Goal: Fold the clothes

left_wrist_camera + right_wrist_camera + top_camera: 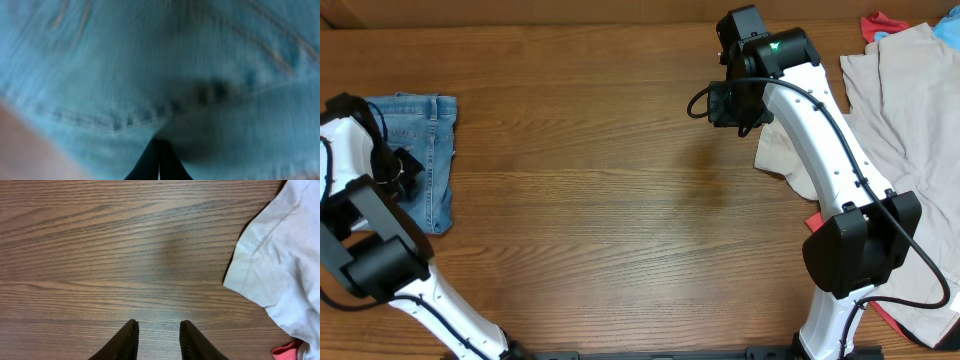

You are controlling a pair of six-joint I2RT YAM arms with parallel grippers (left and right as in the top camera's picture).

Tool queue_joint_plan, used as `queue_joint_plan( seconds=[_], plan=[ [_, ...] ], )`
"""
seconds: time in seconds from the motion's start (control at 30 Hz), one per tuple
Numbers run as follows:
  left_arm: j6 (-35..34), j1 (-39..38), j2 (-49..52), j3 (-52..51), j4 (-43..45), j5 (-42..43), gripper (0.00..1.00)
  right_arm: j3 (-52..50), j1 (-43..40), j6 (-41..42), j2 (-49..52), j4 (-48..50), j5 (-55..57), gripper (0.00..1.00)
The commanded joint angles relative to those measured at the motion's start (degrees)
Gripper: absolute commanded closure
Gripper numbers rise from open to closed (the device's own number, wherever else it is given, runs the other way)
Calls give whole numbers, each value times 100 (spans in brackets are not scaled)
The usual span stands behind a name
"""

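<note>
Two YAM arms work at a wooden table [600, 200]. Light blue denim jeans [428, 150] lie in a compact bundle at the table's left edge, partly under the left gripper [405, 172]. In the left wrist view, blurred denim fills the frame and the dark fingertips [150, 165] meet with no gap; whether cloth is pinched between them cannot be told. The right gripper [159, 325] hangs over bare wood toward the far side, its fingers spread apart and empty, near the corner of a beige garment [280, 255]. A red cloth [287, 350] peeks out beneath that garment.
</note>
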Motion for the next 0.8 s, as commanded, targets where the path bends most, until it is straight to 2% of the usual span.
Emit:
queue_joint_plan(
  seconds=[0.0,0.13,0.53,0.63,0.77],
  plan=[
    [103,-15,243,-7,354,330,95,103,-33,22,-72,15,-28,69],
    [568,-22,372,-7,789,1130,96,103,-33,24,-72,13,-28,69],
    [664,-17,367,131,1117,1287,92,103,-33,24,-72,13,-28,69],
    [660,-17,363,321,946,1279,96,103,-33,24,-72,13,-28,69],
    [654,-13,363,789,516,986,96,103,-33,22,-72,13,-28,69]
  ],
)
